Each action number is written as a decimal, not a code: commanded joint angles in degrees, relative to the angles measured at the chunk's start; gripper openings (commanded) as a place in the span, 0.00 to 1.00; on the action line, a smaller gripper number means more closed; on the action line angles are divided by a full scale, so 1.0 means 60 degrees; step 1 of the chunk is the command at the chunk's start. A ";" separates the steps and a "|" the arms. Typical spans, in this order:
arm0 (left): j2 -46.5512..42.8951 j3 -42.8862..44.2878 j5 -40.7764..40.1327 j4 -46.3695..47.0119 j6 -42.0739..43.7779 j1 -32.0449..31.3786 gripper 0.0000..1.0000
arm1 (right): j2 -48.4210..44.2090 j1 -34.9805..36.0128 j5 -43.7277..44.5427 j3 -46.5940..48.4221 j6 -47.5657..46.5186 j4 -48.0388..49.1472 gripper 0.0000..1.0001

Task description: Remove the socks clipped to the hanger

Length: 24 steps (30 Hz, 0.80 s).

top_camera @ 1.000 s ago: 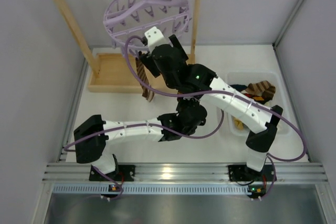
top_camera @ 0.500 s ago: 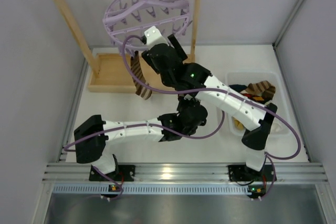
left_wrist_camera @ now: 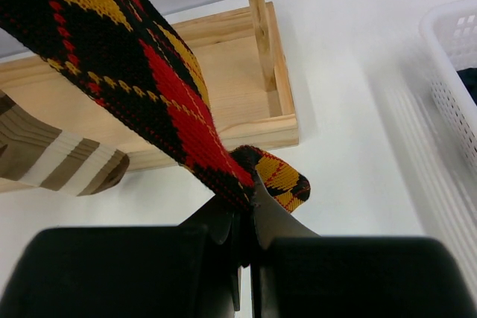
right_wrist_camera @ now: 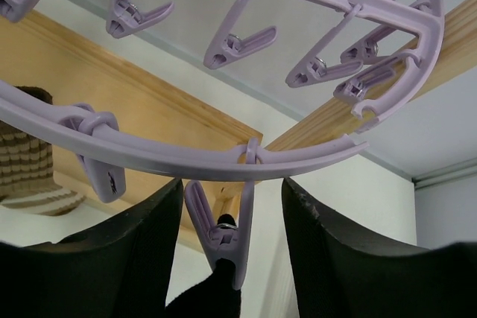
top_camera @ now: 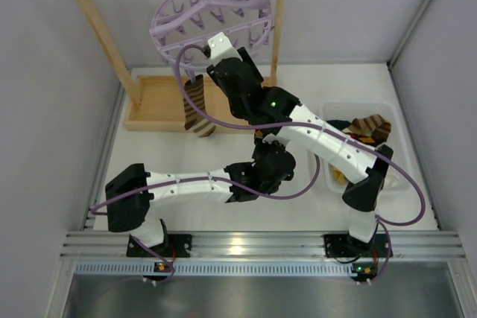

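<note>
Argyle sock [left_wrist_camera: 149, 94] rises up and left from the left claw [left_wrist_camera: 246, 200], which is clenched on its lower end; a striped sock [left_wrist_camera: 59, 158] hangs further left. The right claw [right_wrist_camera: 231, 191] is released, straddling the peg [right_wrist_camera: 220, 236] just under the hanger [right_wrist_camera: 149, 158]. Unclipping seems to be in hand, so next it must pinch that peg open.

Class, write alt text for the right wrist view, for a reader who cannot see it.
The right gripper holds its open dark fingers either side of a lilac clip peg hanging from the hanger ring, the peg pinching dark fabric. A brown striped sock shows at left, before the wooden frame.
</note>
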 commanded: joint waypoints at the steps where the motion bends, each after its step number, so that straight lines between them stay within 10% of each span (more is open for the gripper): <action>1: 0.0028 0.0209 0.0039 0.0226 -0.0019 -0.0084 0.00 | 0.0048 -0.0059 -0.0025 0.0361 0.0021 0.0560 0.52; 6: 0.0072 0.0180 0.0024 0.0212 -0.0107 -0.0085 0.00 | 0.0092 -0.0045 -0.0084 0.0332 0.0153 0.0560 0.25; 20: -0.0879 -0.1152 0.1444 -0.0066 -0.1644 -0.0289 0.00 | -0.0435 -0.0015 -0.0391 -0.0312 0.0621 0.0896 0.22; 24: -0.1670 -0.1854 0.1811 -0.0066 -0.1850 -0.0596 0.00 | -0.0683 -0.0030 -0.0698 -0.0517 0.0812 0.0794 0.36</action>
